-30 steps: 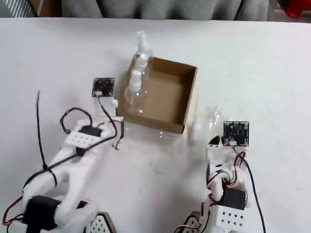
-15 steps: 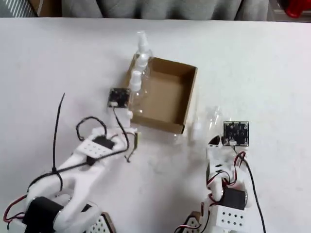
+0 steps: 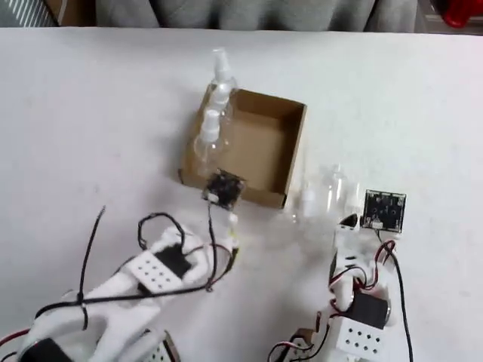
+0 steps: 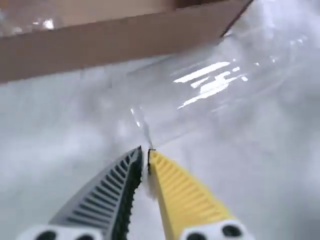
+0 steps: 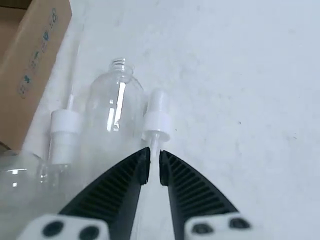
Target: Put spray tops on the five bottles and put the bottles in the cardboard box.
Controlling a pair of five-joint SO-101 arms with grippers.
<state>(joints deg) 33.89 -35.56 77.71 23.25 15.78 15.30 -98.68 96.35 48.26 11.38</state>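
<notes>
Cardboard box (image 3: 296,147): plain brown corrugated board, square, open at the top, set on a white, matt table (image 3: 90,90). Blue print is noted on its outer wall in the right wrist view, but it is too small to be read.

Three capped bottles are recorded at the box wall on the left arm's side. All are of clear plastic with rounded shoulders and white spray heads. The first capped bottle (image 3: 220,75) is placed at the far corner of the box. The other two capped bottles are placed against the same wall, and whether they are inside or outside cannot be told.

Left gripper (image 4: 146,152): one grey and one yellow finger, both ribbed, are brought together at the tips with nothing clearly held. It is positioned just before the near wall of the box, facing a lying bottle (image 4: 200,95) of clear, glossy plastic beside that wall.

Right gripper (image 5: 154,157): the black fingers are drawn narrow and closed on the thin stem of a white spray top (image 5: 157,120). This is found beside the box, on the right arm's side. An uncapped bottle (image 5: 112,107) with a threaded neck is seen lying just beside that top. A second spray top (image 5: 64,132), with a thin dip tube, is located between that bottle and the box
</notes>
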